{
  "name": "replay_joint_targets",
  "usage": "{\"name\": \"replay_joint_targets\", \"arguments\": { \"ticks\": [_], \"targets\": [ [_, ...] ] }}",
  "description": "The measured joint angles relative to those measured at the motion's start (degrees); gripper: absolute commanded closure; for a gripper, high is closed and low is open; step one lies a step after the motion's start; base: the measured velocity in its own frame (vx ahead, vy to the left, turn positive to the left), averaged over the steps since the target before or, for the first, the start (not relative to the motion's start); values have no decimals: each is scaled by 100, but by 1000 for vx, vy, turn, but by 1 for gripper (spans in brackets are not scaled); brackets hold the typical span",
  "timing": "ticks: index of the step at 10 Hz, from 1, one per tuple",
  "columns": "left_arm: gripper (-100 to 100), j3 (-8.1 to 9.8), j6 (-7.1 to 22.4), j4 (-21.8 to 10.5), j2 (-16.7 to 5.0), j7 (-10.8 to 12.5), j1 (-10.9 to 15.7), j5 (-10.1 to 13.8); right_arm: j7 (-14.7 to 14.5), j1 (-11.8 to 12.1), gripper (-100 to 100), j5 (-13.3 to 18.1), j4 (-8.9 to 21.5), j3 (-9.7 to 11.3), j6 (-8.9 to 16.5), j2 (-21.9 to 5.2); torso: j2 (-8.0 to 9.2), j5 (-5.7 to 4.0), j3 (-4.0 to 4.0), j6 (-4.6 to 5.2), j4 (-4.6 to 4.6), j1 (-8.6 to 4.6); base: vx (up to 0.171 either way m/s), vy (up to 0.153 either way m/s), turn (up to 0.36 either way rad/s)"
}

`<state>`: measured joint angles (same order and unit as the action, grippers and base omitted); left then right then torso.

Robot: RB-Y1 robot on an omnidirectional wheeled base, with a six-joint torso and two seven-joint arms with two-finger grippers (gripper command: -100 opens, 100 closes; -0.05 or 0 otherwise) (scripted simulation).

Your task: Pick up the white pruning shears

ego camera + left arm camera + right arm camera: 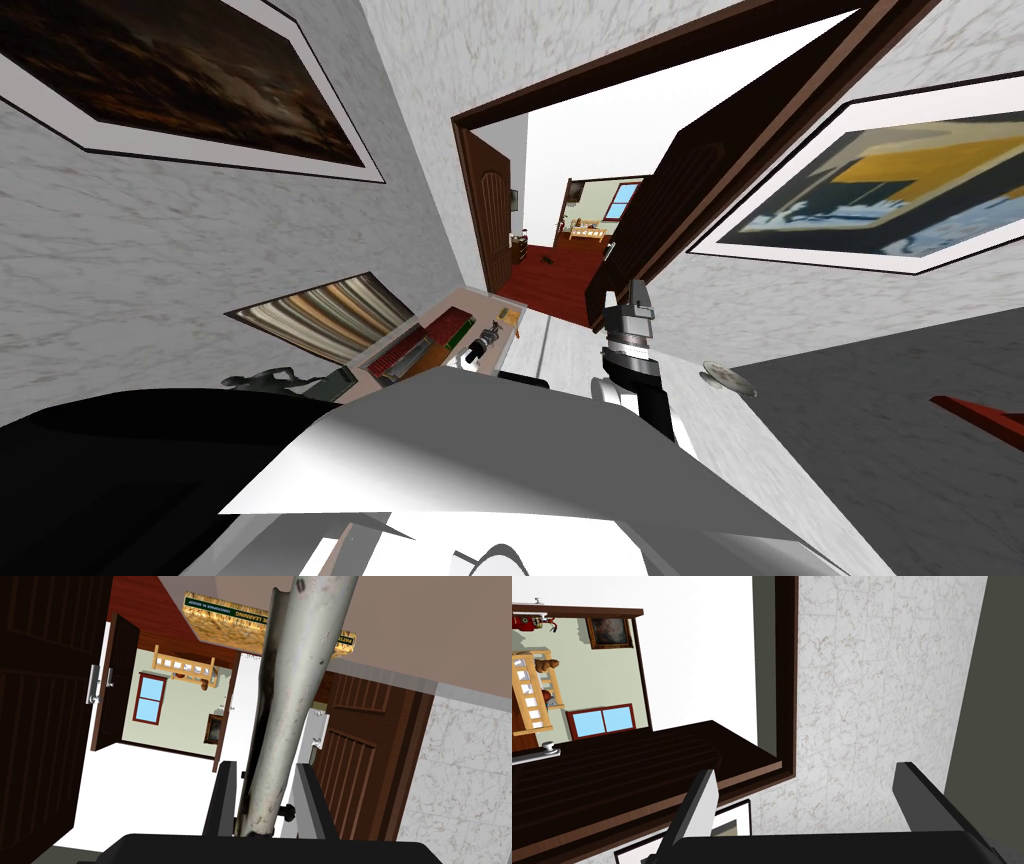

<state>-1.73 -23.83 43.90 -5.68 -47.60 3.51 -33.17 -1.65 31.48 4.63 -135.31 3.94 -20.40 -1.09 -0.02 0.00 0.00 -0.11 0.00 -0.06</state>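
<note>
- Against the left wall, just short of the open doorway, stands the table (455,305). It has a pale top and carries a row of books, and the left arm reaches over its far end.
- Well to the right of the table, the right arm is raised in front of the dark open door (655,225). Its right gripper (807,770) has the fingers spread wide with nothing between them, so it takes no part in the grasp.
- Over the table, the left gripper (265,765) is drawn in narrow, both fingers pressing the sides of the pruning shears (290,691) close to a dark bolt.
- From those fingers the pruning shears, pale grey and mottled rather than clean white, run straight out toward the far end of the table. Doorway and door show behind most of their length, which suggests they hang in the air, not on the tabletop.
- Beyond the shears' far end a yellow book (225,618) lies on the table. Whether the tip touches it I cannot tell.
- By this reading the grasp is made and the lift looks largely done. What is left is at most to carry the shears clear of the table and hold them steady.
</note>
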Motion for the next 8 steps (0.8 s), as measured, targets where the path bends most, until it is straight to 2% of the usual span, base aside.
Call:
{"name": "replay_joint_targets", "arguments": {
  "ticks": [2, 3, 6, 7, 8],
  "targets": [
    [100, 59, -238, -56, -184, 59, -175, 52, 0, 1, 0, 0, 0, 1, 0, 1, -34, -1, -25, -4, -17, -22, 90, -118, -34],
    [100, 150, -402, -173, -284, 47, -249, 102, 0, 0, 0, 0, 0, 1, 0, 1, -49, 8, -44, -5, -42, -31, 82, -136, -13],
    [100, 245, -844, -323, -526, 99, -474, 176, 0, 0, 0, 0, 0, 1, 0, 1, -56, 30, -64, -8, -75, -1, 57, -70, -31],
    [100, 196, -907, -166, -642, 206, -648, 169, 0, 1, 0, 0, 0, 0, 0, 1, -57, 33, -67, -8, -78, 9, 21, -32, 15],
    [100, 215, -980, -259, -669, 229, -627, 179, 0, 0, 0, 0, 0, 0, 0, 0, -51, 38, -64, -7, -77, 22, -1, -5, 5]
  ]
}}
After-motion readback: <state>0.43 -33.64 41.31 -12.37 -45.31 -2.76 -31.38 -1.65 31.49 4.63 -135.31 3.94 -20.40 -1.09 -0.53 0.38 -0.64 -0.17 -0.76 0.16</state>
